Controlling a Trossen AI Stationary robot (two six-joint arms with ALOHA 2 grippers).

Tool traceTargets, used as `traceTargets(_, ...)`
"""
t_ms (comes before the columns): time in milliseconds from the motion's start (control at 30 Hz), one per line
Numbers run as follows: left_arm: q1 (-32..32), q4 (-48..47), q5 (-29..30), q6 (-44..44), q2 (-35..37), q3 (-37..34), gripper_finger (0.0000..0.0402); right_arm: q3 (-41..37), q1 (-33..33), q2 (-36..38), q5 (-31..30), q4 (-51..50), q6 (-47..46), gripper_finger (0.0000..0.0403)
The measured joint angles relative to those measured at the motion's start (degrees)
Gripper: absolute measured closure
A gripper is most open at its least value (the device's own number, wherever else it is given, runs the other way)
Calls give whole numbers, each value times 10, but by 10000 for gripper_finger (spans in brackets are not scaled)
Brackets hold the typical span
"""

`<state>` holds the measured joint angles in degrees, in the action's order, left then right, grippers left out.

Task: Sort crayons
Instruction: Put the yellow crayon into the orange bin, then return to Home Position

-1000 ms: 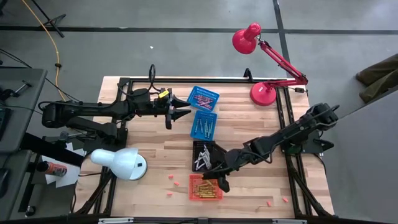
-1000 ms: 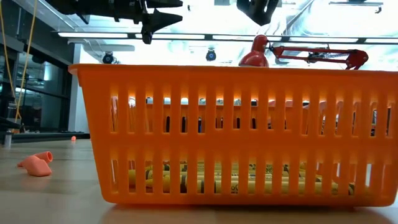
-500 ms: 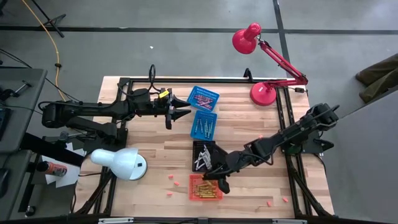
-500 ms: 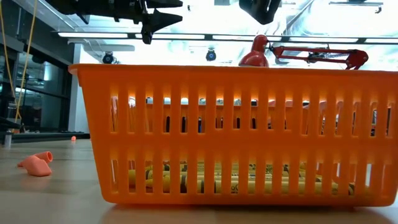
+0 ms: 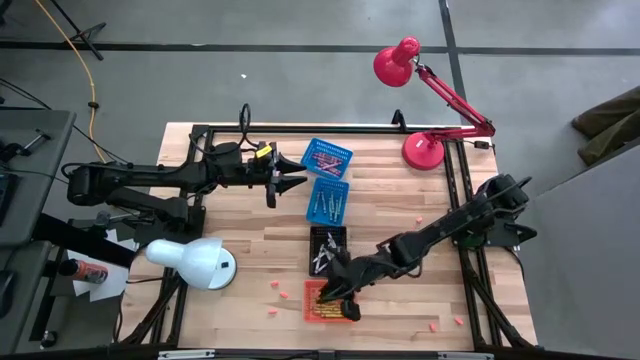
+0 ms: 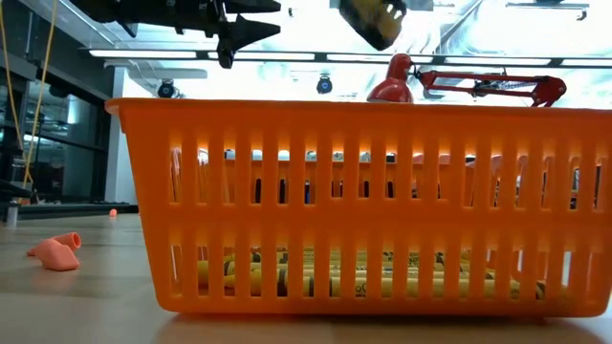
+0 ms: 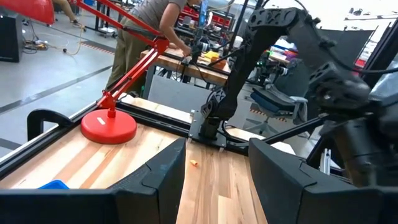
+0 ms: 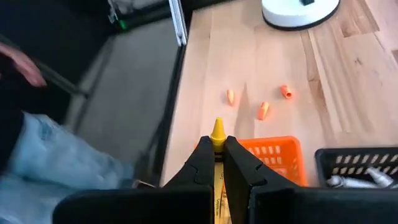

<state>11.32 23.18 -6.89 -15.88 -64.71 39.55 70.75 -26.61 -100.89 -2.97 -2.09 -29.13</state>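
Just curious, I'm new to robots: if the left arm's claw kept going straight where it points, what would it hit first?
Probably the farther blue basket. From above, the left gripper points right toward it, though it hangs high, so it might pass over.

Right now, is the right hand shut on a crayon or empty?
Shut on one. In the right wrist view, the right hand pinches a yellow crayon, tip poking out, above the orange basket.

The right hand [image 8: 217,163] hides all but the tip of its yellow crayon [image 8: 217,131].
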Motion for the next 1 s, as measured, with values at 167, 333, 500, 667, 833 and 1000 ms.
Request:
traceTargets(167, 0, -5, 0, 0, 0, 0, 238, 86, 0, -48, 5, -131, 80, 402)
traceTargets(333, 0, -12, 0, 0, 0, 0, 238, 132, 0, -77, 23, -174, 124, 402)
traceTargets(500, 0, -14, 0, 0, 0, 0, 238, 136, 0, -88, 47, -175, 131, 394)
traceTargets(667, 0, -16, 0, 0, 0, 0, 238, 136, 0, -88, 47, -182, 131, 343)
traceTargets(833, 0, -16, 0, 0, 0, 0, 238, 136, 0, -88, 47, -183, 131, 256)
traceTargets(1000, 0, -16, 0, 0, 0, 0, 238, 136, 7, -68, 54, -226, 136, 189)
